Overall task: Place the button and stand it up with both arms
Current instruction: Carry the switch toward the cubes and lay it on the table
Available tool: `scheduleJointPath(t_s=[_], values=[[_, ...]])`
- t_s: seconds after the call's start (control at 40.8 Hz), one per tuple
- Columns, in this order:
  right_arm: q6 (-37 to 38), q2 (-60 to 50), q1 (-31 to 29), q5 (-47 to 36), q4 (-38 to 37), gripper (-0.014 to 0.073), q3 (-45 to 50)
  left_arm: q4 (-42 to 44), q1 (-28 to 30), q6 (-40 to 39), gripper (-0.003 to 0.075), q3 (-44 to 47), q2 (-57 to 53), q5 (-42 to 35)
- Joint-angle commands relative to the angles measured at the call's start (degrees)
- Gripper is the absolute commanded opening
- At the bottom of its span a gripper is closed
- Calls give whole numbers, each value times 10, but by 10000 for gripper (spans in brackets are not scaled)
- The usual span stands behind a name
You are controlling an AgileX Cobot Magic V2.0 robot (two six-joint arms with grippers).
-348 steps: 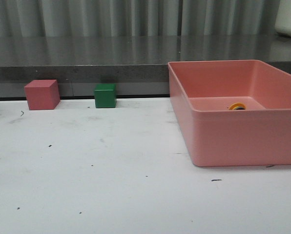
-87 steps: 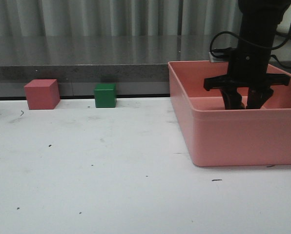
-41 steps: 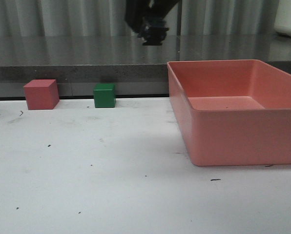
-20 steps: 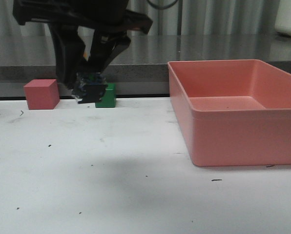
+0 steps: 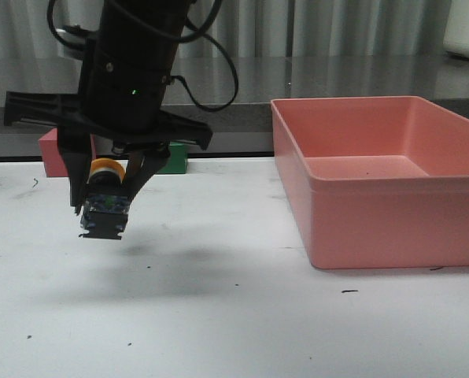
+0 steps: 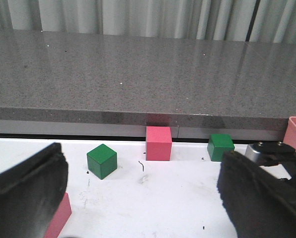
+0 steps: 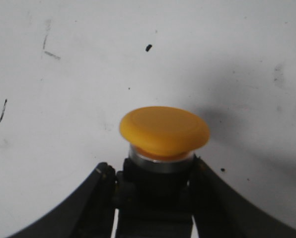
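The button (image 5: 104, 206) has a yellow cap, a black body and a translucent base. My right gripper (image 5: 107, 193) is shut on its body and holds it a little above the white table (image 5: 234, 315), left of centre, with the cap uppermost. In the right wrist view the yellow cap (image 7: 164, 131) and pale collar stick out beyond the right gripper (image 7: 155, 193), whose fingers (image 7: 96, 198) press the black body. My left gripper (image 6: 143, 198) is open wide and empty, high over the table; part of the right arm (image 6: 269, 151) shows beside it. The left arm is out of the front view.
A large pink bin (image 5: 376, 224) stands at the right. A pink cube (image 5: 49, 153) and a green cube (image 5: 176, 160) stand by the back ledge, partly behind the arm. The left wrist view shows another green cube (image 6: 102, 160) and a pink block (image 6: 58, 218).
The right arm has carried the button from the pink bin leftward across the table and come down lower, nearer the table top. The bin now holds nothing.
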Motion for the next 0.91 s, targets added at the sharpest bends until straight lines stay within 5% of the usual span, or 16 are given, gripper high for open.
scheduleJointPath(t_s=[0.0, 0.687, 0.883], values=[[37, -9, 0, -9, 8, 186, -49, -1, -4, 0, 598, -19, 8, -50], [173, 60, -2, 12, 7, 196, -97, -1, -4, 0, 598, -19, 8, -50], [173, 61, -2, 17, 7, 409, -97, -1, -4, 0, 598, -19, 8, -50]])
